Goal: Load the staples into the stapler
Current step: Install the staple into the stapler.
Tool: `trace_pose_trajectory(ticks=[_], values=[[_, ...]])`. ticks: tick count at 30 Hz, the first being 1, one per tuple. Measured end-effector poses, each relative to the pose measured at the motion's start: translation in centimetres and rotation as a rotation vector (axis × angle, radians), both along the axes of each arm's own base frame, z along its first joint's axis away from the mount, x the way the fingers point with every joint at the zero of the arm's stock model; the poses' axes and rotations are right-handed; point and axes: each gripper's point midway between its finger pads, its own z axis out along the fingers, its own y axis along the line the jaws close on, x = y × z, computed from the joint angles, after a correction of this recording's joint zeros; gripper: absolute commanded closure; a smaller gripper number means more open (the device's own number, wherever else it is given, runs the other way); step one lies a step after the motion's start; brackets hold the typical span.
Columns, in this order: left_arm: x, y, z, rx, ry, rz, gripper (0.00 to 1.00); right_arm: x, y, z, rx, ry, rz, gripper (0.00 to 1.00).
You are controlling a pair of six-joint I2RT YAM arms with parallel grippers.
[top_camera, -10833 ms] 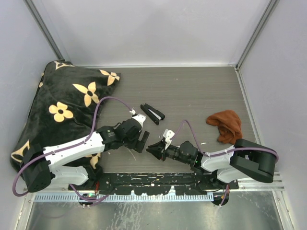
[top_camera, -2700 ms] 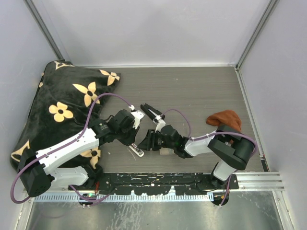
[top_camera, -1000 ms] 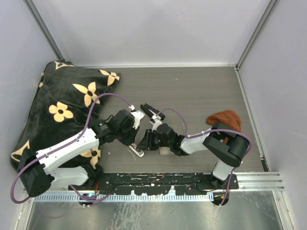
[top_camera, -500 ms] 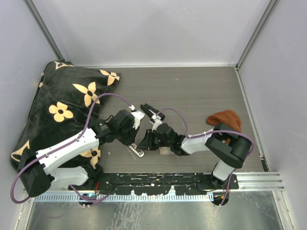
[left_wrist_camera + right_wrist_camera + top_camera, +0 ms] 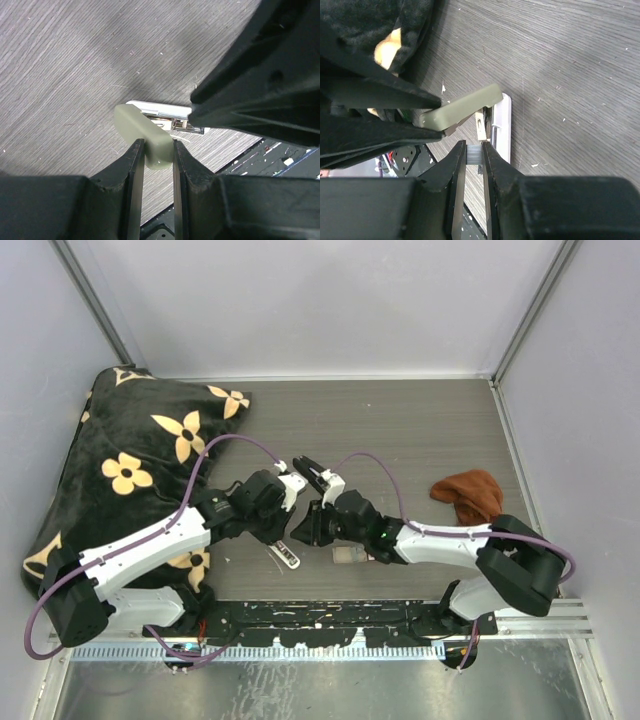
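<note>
On the tabletop (image 5: 420, 430) in the top view, the left hand (image 5: 277, 530) and right hand (image 5: 306, 527) are hanging tip to tip over the stapler (image 5: 287, 556). From the left wrist, the left hand (image 5: 156, 146) is clamping the cream-green lid of the stapler (image 5: 145, 125), tilted up off its silvery base. From the right wrist, the right hand (image 5: 473, 146) is pinching the staples (image 5: 474, 154) just beside the opened stapler (image 5: 502, 125).

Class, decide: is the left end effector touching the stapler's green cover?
Touching. The left wrist view shows the left end effector closed on the stapler's green cover, both fingers pressed against its sides.

Robot lab cell: grey walls (image 5: 320, 300), mounting rail (image 5: 330, 651).
</note>
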Motion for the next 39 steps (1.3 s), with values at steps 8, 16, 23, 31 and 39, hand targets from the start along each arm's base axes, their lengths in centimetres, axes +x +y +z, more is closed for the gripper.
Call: trace_pose_trajectory(ticks=[8, 16, 23, 31, 39], values=[[0.1, -0.2, 0.0, -0.004, 0.0, -0.001, 1.0, -3.5, -0.2, 0.7, -0.128, -0.176, 0.098, 0.81], [0.1, -0.2, 0.0, -0.006, 0.002, -0.002, 1.0, -4.4, -0.5, -0.2, -0.244, -0.302, 0.093, 0.81], [-0.1, -0.3, 0.0, -0.012, 0.008, -0.006, 1.0, -4.3, -0.9, -0.9, -0.232, -0.41, 0.058, 0.81], [0.1, -0.3, 0.0, -0.032, 0.027, -0.001, 1.0, -4.0, -0.5, -1.4, -0.217, -0.483, 0.056, 0.81], [0.2, -0.3, 0.1, -0.045, 0.037, 0.003, 1.0, -3.9, 0.2, -2.3, -0.22, -0.502, 0.066, 0.81]])
